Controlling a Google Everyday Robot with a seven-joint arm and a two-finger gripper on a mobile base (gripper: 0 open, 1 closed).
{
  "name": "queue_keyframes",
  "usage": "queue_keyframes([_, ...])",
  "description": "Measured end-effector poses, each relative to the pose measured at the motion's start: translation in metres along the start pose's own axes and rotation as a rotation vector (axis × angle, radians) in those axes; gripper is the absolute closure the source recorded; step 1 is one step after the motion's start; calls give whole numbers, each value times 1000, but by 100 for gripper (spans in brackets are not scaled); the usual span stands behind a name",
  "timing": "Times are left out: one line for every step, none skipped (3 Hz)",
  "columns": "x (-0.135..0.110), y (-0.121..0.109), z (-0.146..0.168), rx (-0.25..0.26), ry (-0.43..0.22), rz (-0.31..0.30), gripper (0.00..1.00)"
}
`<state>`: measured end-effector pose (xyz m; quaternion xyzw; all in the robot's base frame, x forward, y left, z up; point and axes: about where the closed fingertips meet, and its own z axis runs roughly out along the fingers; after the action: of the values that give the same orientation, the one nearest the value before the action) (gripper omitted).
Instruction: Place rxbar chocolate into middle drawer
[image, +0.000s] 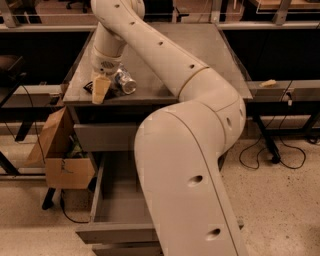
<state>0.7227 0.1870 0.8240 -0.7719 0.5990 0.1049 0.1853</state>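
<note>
The rxbar chocolate (88, 86) is a small black wrapper lying at the front left edge of the grey table top (200, 55); only parts of it show. My gripper (101, 89) is lowered onto the table right over the bar, its pale tip touching or just above it. A clear plastic bottle (125, 82) lies on its side just right of the gripper. The middle drawer (116, 200) is pulled out below the table, its deep grey box open; my large arm link (185, 175) hides its right part.
The shut top drawer front (106, 136) sits under the table edge. An open cardboard box (61, 152) stands on the floor left of the drawers. Black cables (280, 152) lie on the floor at right, by a side bench (285, 89).
</note>
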Motion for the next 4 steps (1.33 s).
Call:
queue_keyframes([-2,8,-3,2,2,-5,96])
queue_keyframes([-9,17,-8,12,-3,-18,100])
queue_keyframes([-24,34,-17,25,-19,-42,100])
queue_keyframes([-40,59,-26,23,-45,-69,100])
